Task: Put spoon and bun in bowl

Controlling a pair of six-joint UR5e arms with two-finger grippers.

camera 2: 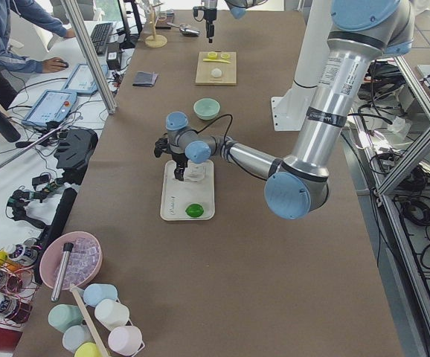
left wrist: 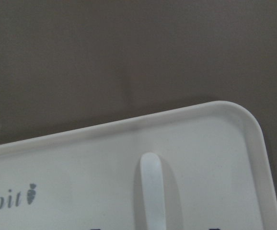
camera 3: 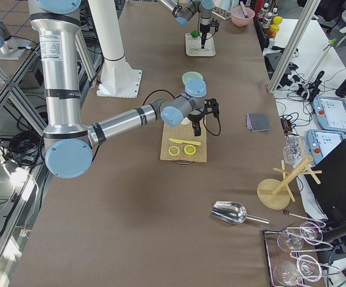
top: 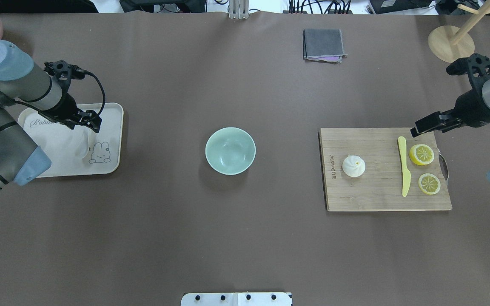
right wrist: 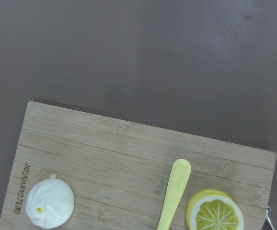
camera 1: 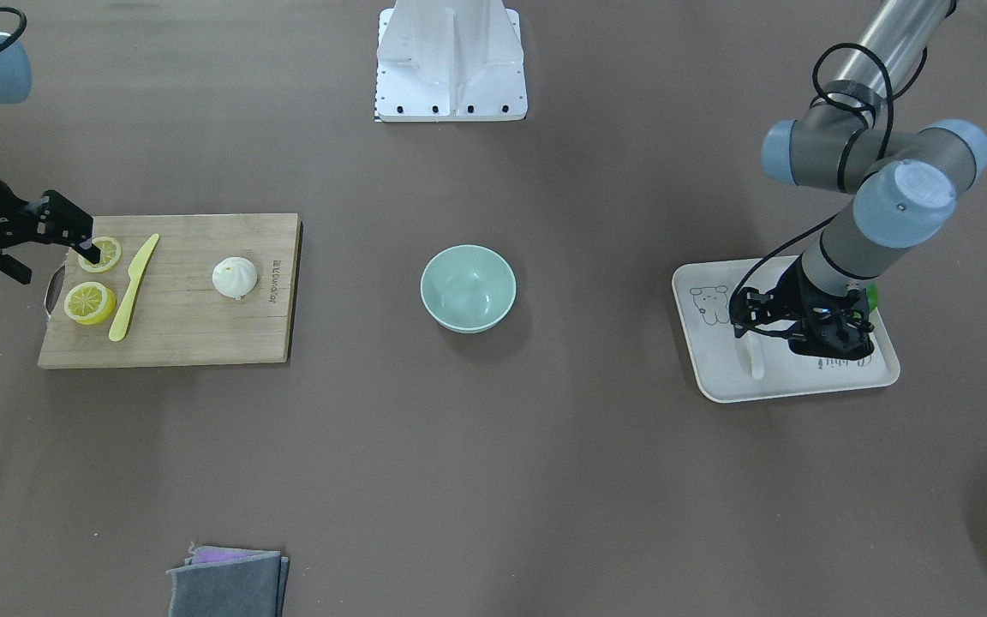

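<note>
The white spoon [top: 84,146] lies on the beige tray [top: 58,163]; its handle shows in the left wrist view [left wrist: 153,191]. My left gripper [top: 89,123] hovers over the spoon's handle, open and empty, its fingertips only just showing at the bottom edge of the left wrist view. The white pleated bun [top: 353,165] sits on the wooden cutting board [top: 368,195]. My right gripper [camera 1: 58,264] is open and empty over the board's outer end, apart from the bun [camera 1: 235,278]. The mint-green bowl [top: 230,151] stands empty at the table's centre.
A yellow plastic knife [top: 403,165] and two lemon slices [top: 421,154] lie on the board near my right gripper. A small green object [camera 1: 872,297] sits on the tray. A folded grey cloth [top: 323,44] lies at the far edge. The robot base [camera 1: 451,60] is behind the bowl.
</note>
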